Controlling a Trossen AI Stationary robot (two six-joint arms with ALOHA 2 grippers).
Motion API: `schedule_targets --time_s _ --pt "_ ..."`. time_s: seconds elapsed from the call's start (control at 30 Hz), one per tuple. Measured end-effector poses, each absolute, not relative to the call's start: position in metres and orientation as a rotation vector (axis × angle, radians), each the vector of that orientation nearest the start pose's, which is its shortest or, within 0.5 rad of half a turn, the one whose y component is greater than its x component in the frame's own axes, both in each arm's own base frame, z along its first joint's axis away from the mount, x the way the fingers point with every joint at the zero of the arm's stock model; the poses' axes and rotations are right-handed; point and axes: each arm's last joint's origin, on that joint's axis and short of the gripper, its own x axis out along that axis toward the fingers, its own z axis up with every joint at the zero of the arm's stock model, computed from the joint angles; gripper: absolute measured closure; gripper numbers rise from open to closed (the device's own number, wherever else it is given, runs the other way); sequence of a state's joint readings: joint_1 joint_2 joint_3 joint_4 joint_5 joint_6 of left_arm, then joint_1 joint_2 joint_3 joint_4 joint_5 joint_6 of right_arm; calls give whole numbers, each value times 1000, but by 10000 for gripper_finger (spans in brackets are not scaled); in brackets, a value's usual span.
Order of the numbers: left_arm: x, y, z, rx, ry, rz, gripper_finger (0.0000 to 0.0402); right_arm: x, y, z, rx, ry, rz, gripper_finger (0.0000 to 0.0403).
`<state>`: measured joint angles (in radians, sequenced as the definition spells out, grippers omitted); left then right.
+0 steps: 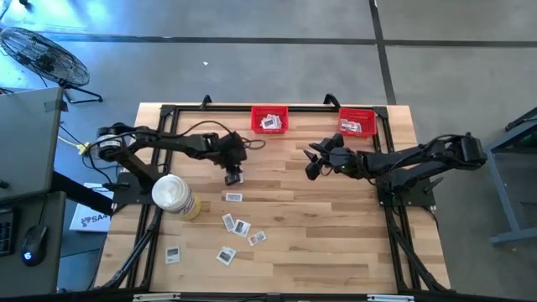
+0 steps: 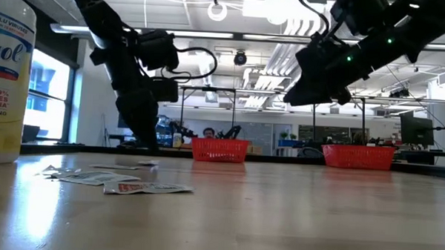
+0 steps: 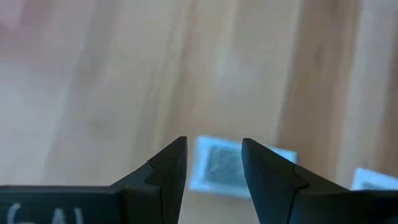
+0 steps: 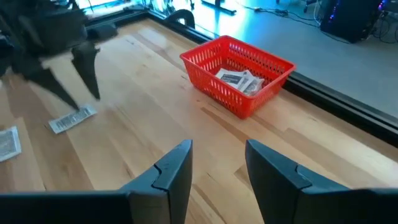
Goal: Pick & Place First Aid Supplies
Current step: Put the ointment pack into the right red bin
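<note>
My left gripper [image 1: 234, 177] hangs low over the pale wooden plank tabletop [image 1: 336, 235], near its middle and a little toward my left side. Its two dark fingers [image 3: 166, 171] stand apart with nothing between them. Seen from my left wrist, they straddle one small flat white packet with a grey printed centre [image 3: 221, 167], which lies flat on the wood beneath. I cannot tell whether the fingertips touch the table.

From above, that packet [image 1: 233, 197] lies mostly hidden under the gripper. More small white packets [image 1: 237, 226] lie scattered loosely nearer the front edge, and one lone packet [image 1: 173, 255] sits off to the left. A large white cylinder with a yellowish base [image 1: 174, 195] stands beside my left arm.

My right gripper [image 1: 312, 161] hovers above the table, right of centre, held clear of the surface, its fingers [image 4: 175, 169] parted and empty.

Two red plastic mesh bins sit along the far edge. The left red bin [image 1: 269, 118] holds a few white packets [image 4: 239, 79]. The right red bin [image 1: 357, 122] also holds some packets.
</note>
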<state>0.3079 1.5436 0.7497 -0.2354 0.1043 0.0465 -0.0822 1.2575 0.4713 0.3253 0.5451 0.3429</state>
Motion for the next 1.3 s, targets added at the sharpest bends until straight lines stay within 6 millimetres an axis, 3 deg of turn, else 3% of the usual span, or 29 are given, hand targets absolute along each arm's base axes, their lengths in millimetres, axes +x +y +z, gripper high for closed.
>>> schedule_targets --time_s 0.13,0.33,0.57,1.07,1.3 --pt "271 68 153 -144 994 215 250 232 -34 179 225 297 -677 261" --pt "275 45 154 -64 972 449 250 232 -34 179 217 289 -674 261" --pt "281 21 152 -199 867 616 250 232 -34 179 207 292 -672 261" --pt "294 21 123 -288 899 771 255 233 -34 181 220 266 -645 261" --pt "288 20 120 -357 939 836 333 233 -34 182 222 260 -644 261"
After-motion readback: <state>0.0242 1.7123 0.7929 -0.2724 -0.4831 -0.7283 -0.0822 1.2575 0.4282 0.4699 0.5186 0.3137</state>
